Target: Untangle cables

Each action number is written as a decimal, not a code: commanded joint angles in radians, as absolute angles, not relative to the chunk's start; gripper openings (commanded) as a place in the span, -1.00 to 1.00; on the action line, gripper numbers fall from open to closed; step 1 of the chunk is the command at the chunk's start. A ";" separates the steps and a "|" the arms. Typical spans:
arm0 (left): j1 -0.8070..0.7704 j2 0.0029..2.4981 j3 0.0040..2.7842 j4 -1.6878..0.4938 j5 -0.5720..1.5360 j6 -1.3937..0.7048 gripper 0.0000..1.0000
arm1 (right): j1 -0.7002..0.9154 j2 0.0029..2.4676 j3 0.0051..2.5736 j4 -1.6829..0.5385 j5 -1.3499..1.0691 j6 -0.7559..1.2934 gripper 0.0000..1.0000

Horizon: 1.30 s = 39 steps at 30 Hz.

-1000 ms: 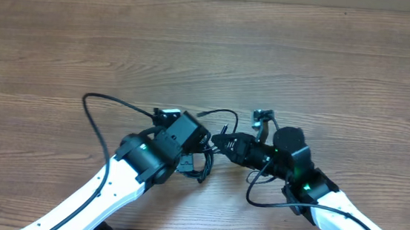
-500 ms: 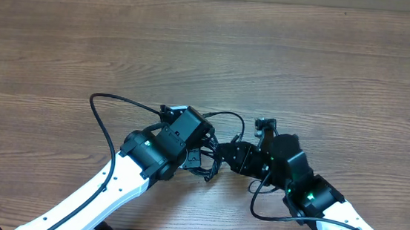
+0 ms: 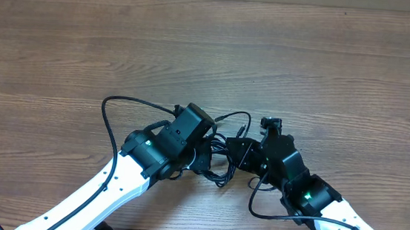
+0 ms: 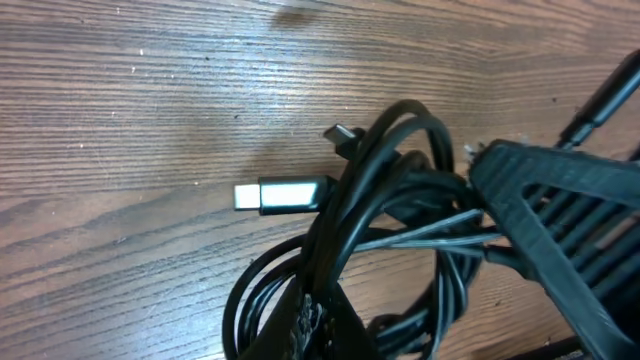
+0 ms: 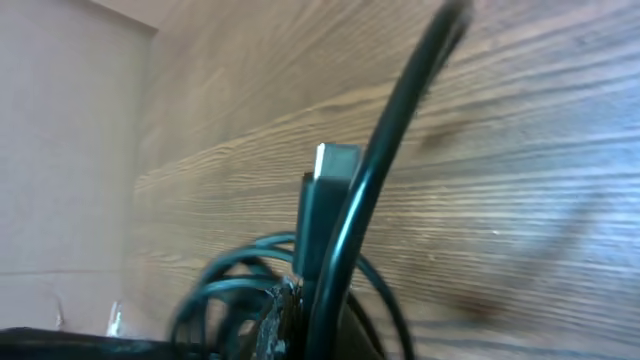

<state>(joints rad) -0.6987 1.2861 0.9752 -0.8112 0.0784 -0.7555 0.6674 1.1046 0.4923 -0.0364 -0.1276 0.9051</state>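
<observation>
The cables form a small black tangle near the table's front, between my two grippers. My left gripper comes in from the left and is shut on several strands of the cables. A silvery-tipped plug sticks out above the wood on the left of the bundle. My right gripper meets the tangle from the right, and its dark finger shows beside the strands. It is shut on a cable next to an upright plug. One thin cable end curls away behind the grippers.
The wooden table stretches wide behind the arms. A thick arm wire arcs out left of the left wrist. Another wire loops under the right wrist. A pale wall borders the table in the right wrist view.
The left gripper has moved right and nearer the right gripper. The right gripper has drawn back toward the front. The tangle now sits tighter between them.
</observation>
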 commanded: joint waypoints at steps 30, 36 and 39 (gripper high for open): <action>-0.681 1.288 0.985 -0.615 0.313 -0.767 -0.92 | 0.714 1.269 0.590 -0.056 -0.244 0.896 -0.92; -0.680 1.288 0.985 -0.616 0.303 -0.755 -0.92 | 0.713 1.269 0.590 -0.041 -0.244 0.895 -0.79; -0.671 1.288 0.985 -0.617 0.287 -0.755 -0.92 | 0.713 1.269 0.590 -0.068 -0.245 0.888 -0.52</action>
<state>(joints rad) -0.6781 1.2861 0.9749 -0.6281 0.2436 -0.7776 0.7033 1.2671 0.5648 -0.0647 -0.2485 0.8928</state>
